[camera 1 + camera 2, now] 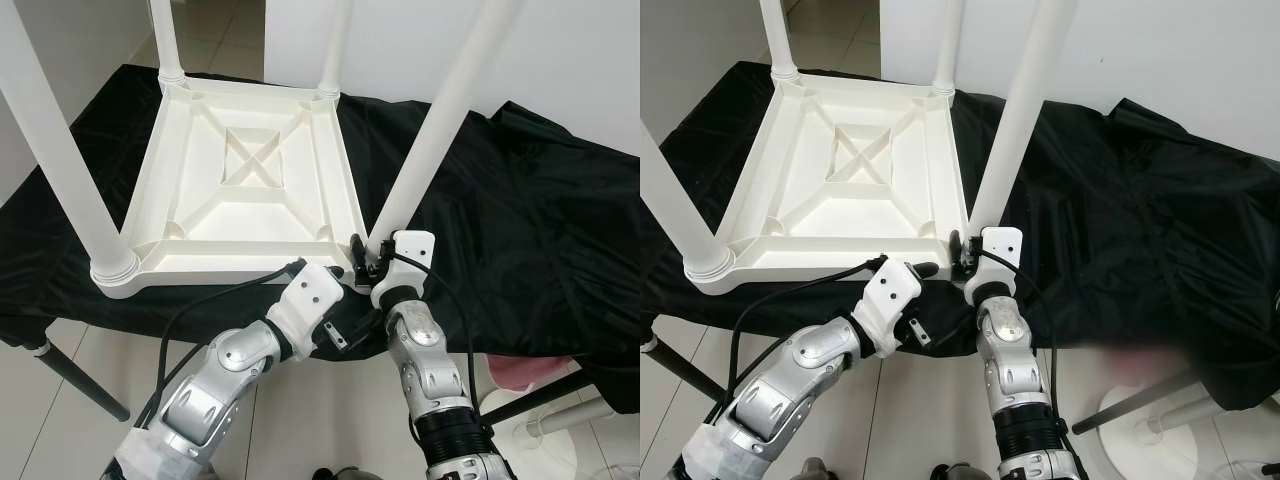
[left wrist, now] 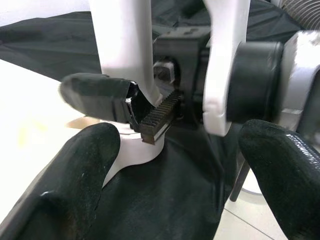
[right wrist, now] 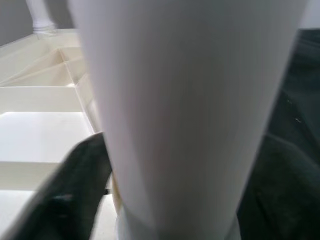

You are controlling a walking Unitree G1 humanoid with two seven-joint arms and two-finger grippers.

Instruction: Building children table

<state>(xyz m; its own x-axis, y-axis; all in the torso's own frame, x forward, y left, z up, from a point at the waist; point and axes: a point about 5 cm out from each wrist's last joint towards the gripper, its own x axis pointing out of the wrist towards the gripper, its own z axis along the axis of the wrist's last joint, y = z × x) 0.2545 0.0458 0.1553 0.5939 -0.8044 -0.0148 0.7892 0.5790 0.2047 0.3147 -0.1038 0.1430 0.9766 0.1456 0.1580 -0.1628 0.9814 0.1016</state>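
A white children's table (image 1: 250,170) lies upside down on a black cloth, its legs pointing up. At the near right corner stands one white leg (image 1: 430,130), and my right gripper (image 1: 365,258) is shut around its base just above the socket. In the right wrist view that table leg (image 3: 185,115) stands between the black fingers (image 3: 75,190). My left gripper (image 2: 175,190) is open, its two fingers (image 2: 75,190) spread wide just in front of the right gripper and the leg's base, touching neither. The other near leg (image 1: 60,160) stands at the left corner.
The black cloth (image 1: 520,210) covers a low bench that ends just in front of me; black bench legs (image 1: 80,380) slant down to a tiled floor. A white wall is behind. A pink thing (image 1: 520,375) and a white round base (image 1: 560,425) lie at the lower right.
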